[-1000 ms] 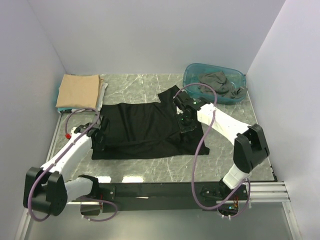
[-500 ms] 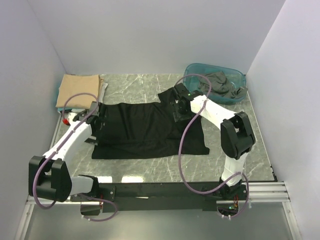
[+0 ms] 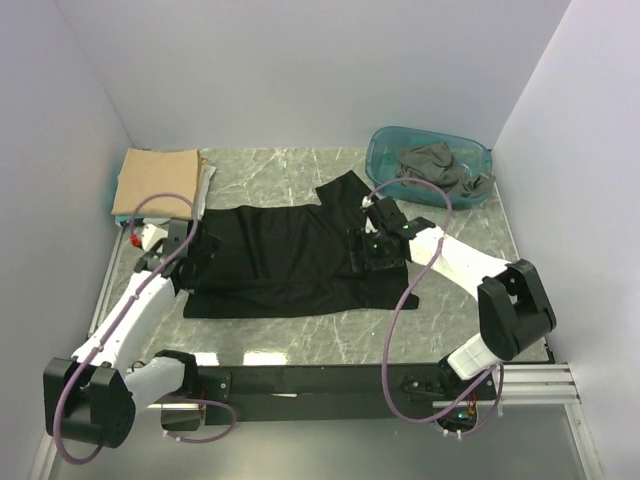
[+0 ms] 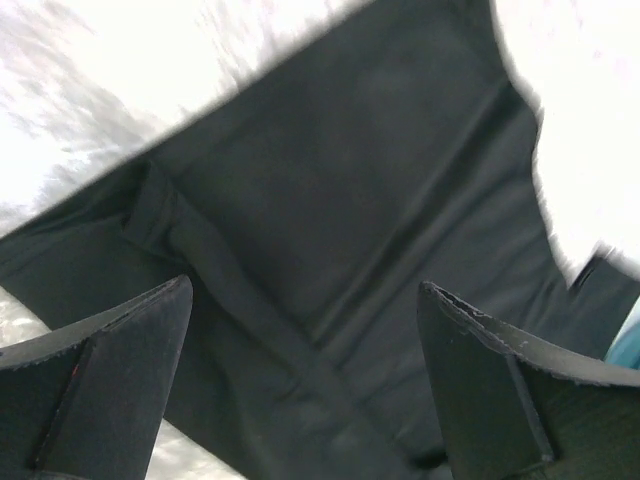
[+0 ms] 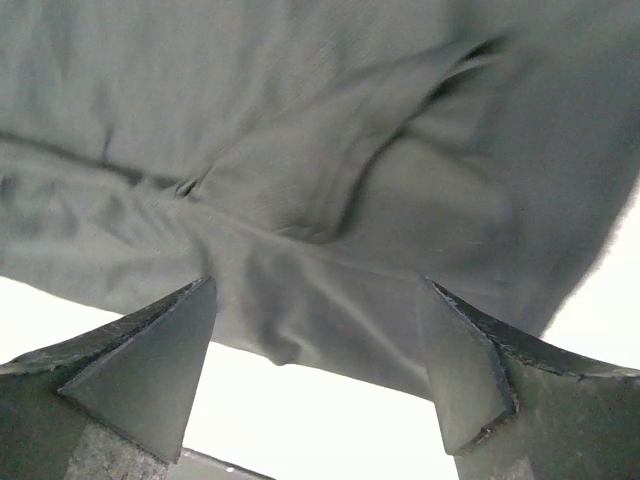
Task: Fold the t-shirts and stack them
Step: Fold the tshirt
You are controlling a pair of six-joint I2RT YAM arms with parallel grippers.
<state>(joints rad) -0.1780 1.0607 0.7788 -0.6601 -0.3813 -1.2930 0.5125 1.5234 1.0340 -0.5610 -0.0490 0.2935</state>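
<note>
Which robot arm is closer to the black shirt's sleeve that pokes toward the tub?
Right, probably. The right gripper hovers, jaws open, over the black t-shirt near that sleeve; the left gripper is away at the shirt's opposite edge.

We take the black t-shirt point(image 3: 290, 260) as our mark. Beyond its far edge we see bare table point(image 3: 270, 170), a lane between the folded tan shirt point(image 3: 155, 180) off its far-left corner and the teal tub point(image 3: 385, 150) off its far-right. Our left gripper point(image 3: 193, 250) crowds its left edge, and our right gripper point(image 3: 370, 250) hangs over its right part. Bare marble also runs along its near edge.
</note>
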